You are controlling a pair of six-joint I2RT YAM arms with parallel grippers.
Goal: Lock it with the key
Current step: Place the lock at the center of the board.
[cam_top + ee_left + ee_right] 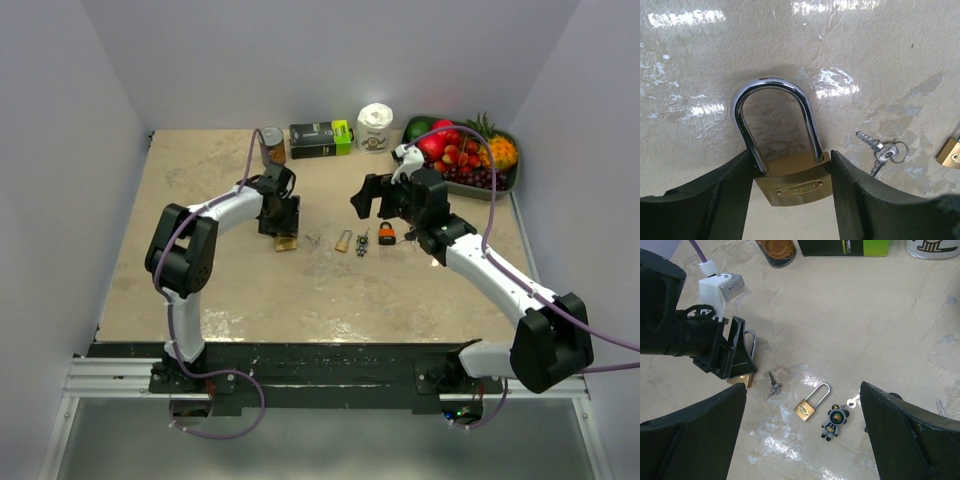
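My left gripper (791, 161) is shut on the body of a brass padlock (796, 181) with a tall chrome shackle, held low over the table (200, 280); both fingers (860, 200) press its sides. Two small keys on a ring (883, 150) lie just to its right. My right gripper (802, 386) hangs open above a smaller brass padlock (810, 403) and a key (853, 401) on a grey astronaut charm (835, 423), touching neither. From above, the held padlock (286, 243) is left of centre and the right gripper (392, 212) is right of it.
An orange-and-black padlock (387, 236) lies by the right gripper. Along the back stand a brown can (271, 146), a black-and-green box (321, 139), a white tub (376, 128) and a tray of fruit (512, 180). Walls close in the left, right and far sides.
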